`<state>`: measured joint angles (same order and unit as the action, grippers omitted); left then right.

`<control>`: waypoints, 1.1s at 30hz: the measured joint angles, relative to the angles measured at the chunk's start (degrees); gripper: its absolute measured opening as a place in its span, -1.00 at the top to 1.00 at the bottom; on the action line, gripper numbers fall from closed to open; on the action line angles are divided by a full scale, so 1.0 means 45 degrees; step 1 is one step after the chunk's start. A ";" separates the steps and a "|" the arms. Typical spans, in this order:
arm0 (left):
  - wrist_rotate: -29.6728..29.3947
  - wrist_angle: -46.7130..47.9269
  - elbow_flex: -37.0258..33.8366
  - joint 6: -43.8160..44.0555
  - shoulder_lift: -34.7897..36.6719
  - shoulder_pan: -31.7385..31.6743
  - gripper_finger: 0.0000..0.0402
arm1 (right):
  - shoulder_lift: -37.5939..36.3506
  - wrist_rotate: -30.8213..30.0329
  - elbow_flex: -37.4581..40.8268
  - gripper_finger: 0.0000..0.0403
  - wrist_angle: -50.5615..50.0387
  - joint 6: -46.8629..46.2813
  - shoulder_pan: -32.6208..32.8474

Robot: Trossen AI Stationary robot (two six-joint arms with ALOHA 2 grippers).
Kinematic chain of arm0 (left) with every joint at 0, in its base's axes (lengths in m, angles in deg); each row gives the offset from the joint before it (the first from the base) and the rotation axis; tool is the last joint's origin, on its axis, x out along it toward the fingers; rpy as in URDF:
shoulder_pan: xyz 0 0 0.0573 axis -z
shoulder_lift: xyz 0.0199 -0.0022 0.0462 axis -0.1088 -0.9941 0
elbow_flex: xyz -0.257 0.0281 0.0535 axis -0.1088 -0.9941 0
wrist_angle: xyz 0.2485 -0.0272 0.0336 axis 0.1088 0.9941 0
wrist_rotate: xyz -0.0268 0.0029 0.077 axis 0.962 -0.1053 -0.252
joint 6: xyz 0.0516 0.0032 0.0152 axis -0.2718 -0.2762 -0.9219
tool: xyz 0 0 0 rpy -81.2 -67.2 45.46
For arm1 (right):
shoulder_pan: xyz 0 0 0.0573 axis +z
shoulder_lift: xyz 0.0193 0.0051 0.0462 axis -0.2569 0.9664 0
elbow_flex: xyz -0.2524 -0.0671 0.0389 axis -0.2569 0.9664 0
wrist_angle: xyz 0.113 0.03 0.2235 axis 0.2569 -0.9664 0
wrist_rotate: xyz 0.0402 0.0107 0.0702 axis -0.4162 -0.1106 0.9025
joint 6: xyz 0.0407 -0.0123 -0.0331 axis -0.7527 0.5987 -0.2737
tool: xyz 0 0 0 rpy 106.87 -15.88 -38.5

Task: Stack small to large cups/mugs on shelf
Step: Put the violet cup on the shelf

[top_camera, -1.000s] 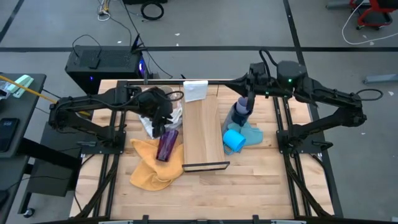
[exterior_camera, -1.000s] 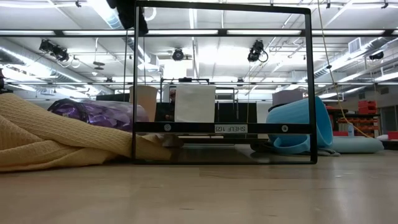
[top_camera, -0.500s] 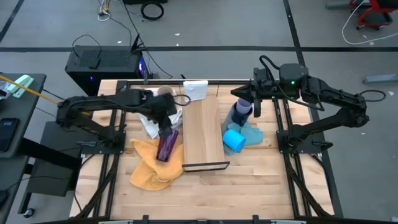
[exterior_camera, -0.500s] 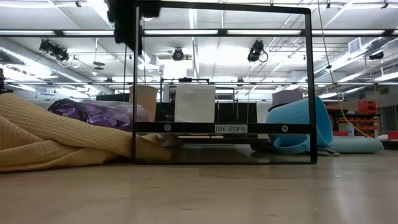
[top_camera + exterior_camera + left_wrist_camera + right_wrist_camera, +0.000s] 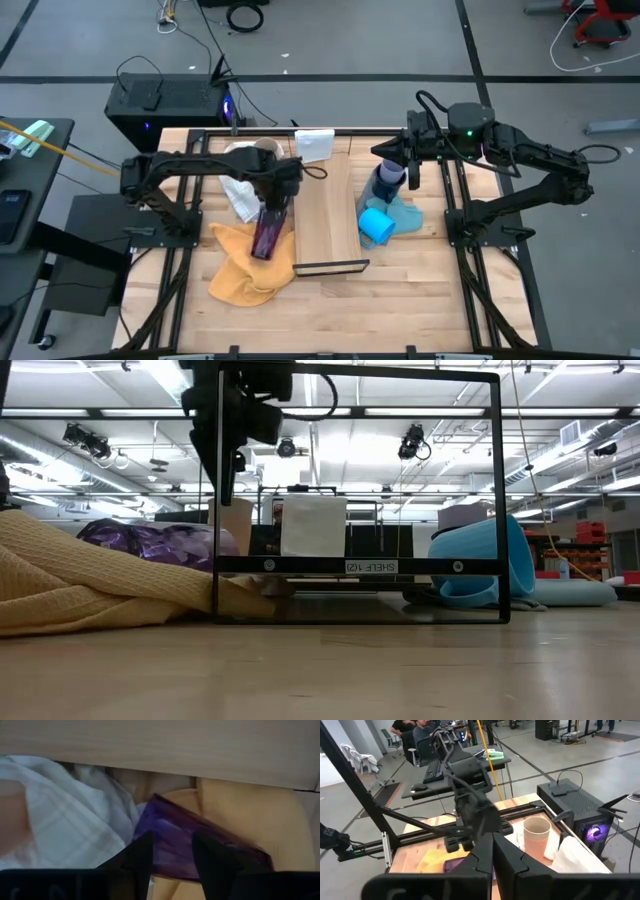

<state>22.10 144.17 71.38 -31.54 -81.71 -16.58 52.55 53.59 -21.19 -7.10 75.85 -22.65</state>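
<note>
Lying on its side on the yellow cloth [image 5: 243,270], just left of the shelf [image 5: 326,215]: a dark purple tumbler [image 5: 269,232], glossy and see-through, faceted along its wall. Directly above it, the left gripper [image 5: 277,193], fingers [image 5: 141,856] apart with a gap between the tips, not touching the tumbler. In the left wrist view, tumbler seen close between white checked cloth [image 5: 75,825] and yellow cloth, with the plank's edge beyond. From above: tan cup [image 5: 262,152] upright behind the white cloth, light blue mug [image 5: 376,225] on its side right of the shelf on a blue cloth [image 5: 404,212], lavender cup [image 5: 389,176] behind it beneath the right gripper [image 5: 407,172]. Right gripper raised over that side, fingers pressed together, holding nothing. Low and high views: black frame [image 5: 356,565] at the shelf's near end, white box [image 5: 314,525] behind it.
</note>
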 joint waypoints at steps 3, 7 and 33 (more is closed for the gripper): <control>0.0574 0.0083 0.0000 -0.0559 -0.0044 -0.0529 0.19 | 0.0000 0.0004 0.0000 0.93 0.0000 -0.0257 0.0009; 0.1888 0.0444 0.0000 -0.1195 -0.0044 -0.1335 0.14 | 0.0036 0.0005 0.0000 0.92 0.0000 -0.0382 0.0009; 0.1722 0.0044 0.0005 -0.1642 -0.2497 -0.0398 0.13 | 0.0083 0.0010 0.0000 0.92 0.0047 -0.1283 0.0009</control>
<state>29.85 144.37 71.41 -38.93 -92.95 -18.37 52.92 53.63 -21.19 -6.89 70.07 -22.61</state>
